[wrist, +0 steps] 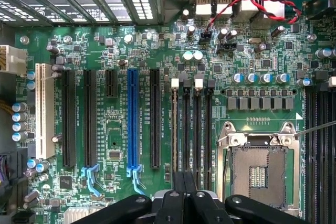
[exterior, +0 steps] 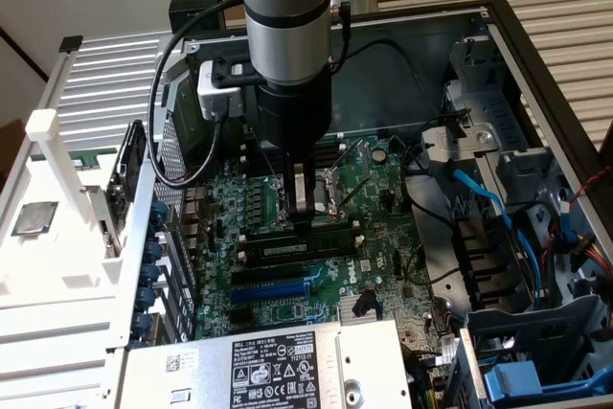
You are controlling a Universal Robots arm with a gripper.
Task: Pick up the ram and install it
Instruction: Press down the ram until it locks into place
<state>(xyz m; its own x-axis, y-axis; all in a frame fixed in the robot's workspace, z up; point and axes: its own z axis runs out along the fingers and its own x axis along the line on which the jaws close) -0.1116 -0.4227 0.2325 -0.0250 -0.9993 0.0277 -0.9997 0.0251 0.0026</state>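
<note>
One gripper [exterior: 303,222] reaches down into the open computer case [exterior: 536,55], its tip right over the memory slots [exterior: 297,246] on the green board [exterior: 383,265]. Its jaws are clenched together, and in the wrist view the two fingers [wrist: 185,182] meet with no gap. The ram [wrist: 175,124] sits on edge in the first of four memory slots, the one nearest the long black slot [wrist: 155,119]; the other three slots [wrist: 197,124] beside it stand bare. The fingers are just above the ram's near end; whether they touch it cannot be told. One blue slot [wrist: 132,121] lies further along, and one empty processor socket [wrist: 258,169] on the other side
</note>
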